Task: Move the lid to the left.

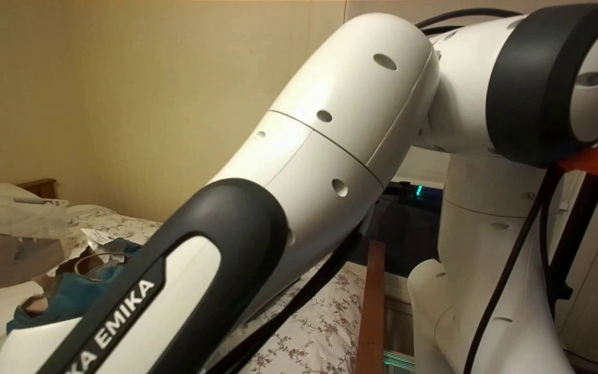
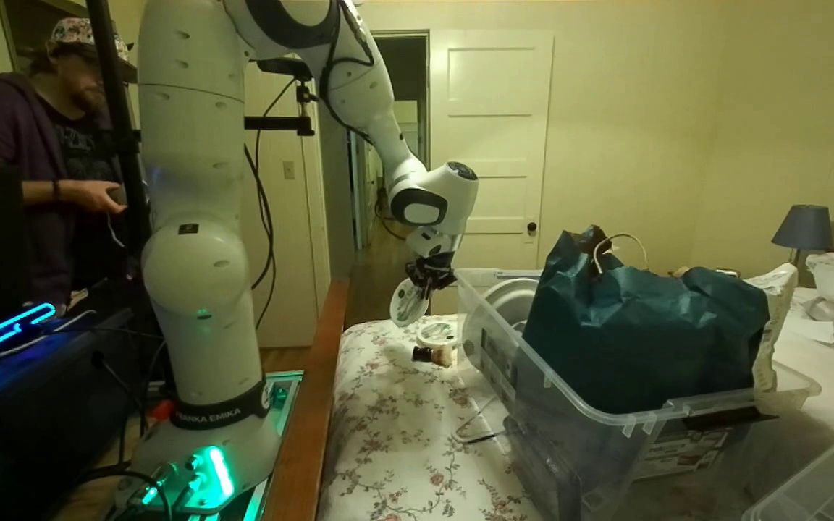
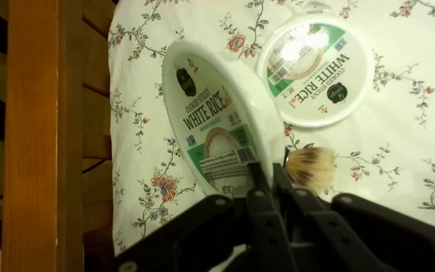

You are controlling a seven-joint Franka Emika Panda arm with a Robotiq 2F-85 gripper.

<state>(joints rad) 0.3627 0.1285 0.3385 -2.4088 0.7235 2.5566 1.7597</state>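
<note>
My gripper (image 3: 267,170) is shut on the rim of a white round rice tub (image 3: 217,113) with a printed top in the wrist view. The tub is tilted steeply. In an exterior view the gripper (image 2: 427,278) holds this tub (image 2: 410,302) above the bed. A second white rice tub (image 3: 315,71) lies flat on the bed with its label up; it also shows in an exterior view (image 2: 437,334). I cannot tell which part is meant as the lid; no loose lid shows. The gripper and tubs are out of view behind the arm (image 1: 257,208) in an exterior view.
A shaving brush (image 3: 310,168) lies on the floral bedding (image 2: 395,434) near the flat tub. A clear plastic bin (image 2: 569,394) with a teal bag (image 2: 649,333) stands beside them. A wooden bed rail (image 3: 32,136) runs along one side. A person (image 2: 62,145) stands behind the robot.
</note>
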